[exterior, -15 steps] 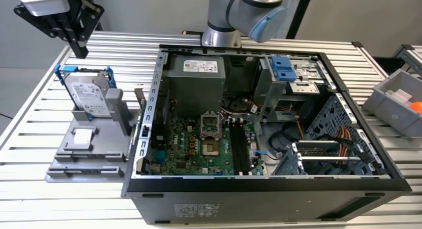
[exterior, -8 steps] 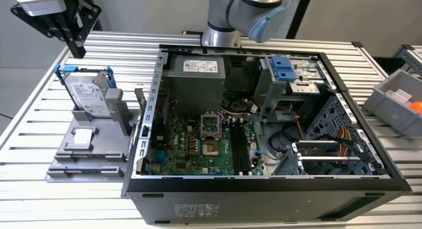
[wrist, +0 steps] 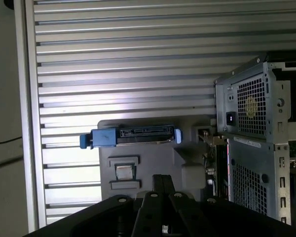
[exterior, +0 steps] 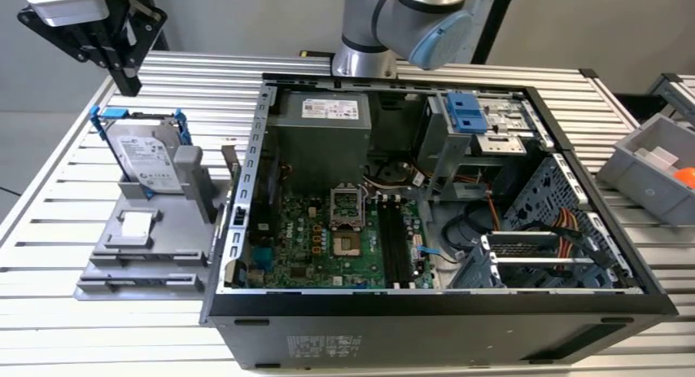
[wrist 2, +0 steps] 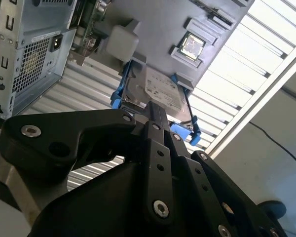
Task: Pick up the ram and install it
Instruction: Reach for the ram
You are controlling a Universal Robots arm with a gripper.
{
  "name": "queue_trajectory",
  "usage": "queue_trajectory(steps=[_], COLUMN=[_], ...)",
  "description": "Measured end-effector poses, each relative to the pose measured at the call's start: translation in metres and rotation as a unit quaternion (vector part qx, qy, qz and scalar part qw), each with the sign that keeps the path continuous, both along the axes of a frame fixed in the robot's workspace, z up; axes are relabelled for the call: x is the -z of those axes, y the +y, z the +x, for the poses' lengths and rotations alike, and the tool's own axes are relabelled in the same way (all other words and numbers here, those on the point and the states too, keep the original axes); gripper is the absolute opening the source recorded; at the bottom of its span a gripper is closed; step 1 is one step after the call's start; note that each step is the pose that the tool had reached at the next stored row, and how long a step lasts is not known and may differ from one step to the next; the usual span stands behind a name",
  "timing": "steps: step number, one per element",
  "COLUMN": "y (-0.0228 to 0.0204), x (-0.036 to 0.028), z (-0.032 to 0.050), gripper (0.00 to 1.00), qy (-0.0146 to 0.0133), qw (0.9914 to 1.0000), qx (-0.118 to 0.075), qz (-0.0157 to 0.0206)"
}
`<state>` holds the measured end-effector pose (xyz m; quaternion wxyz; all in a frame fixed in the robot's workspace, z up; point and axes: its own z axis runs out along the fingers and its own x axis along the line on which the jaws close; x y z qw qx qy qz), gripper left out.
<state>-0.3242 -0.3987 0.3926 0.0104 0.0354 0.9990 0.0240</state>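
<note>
The arm [exterior: 402, 19] reached out over the table [exterior: 65, 190] toward the exterior view's left, and its gripper [exterior: 126, 77] hung fingers-down above the drive [exterior: 146, 153], touching nothing. The fingers [wrist: 159, 183] were pressed together with nothing between them. An expansion card stood on edge at the holder's [exterior: 142, 259] side, just beside the case [exterior: 434, 328] wall and well apart from the gripper. The second wrist view showed the drive's label face; the first wrist view showed it edge-on, from above. The exterior view best showed the board [exterior: 315, 238] inside the case.
</note>
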Motion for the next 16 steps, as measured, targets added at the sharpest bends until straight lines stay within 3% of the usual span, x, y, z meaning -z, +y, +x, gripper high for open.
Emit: queue_trajectory(steps=[4,11,16], y=[-0.0019,-0.0107,-0.0131], x=[0.0,0.0001,0.0001], z=[-0.0006,-0.0044,-0.0058], gripper=[0.0,0.0,0.0], qy=[0.0001,0.0001,0.0001], qw=[1.0,1.0,1.0], qx=[0.0,0.0,0.0], qz=[0.0,0.0,0.0])
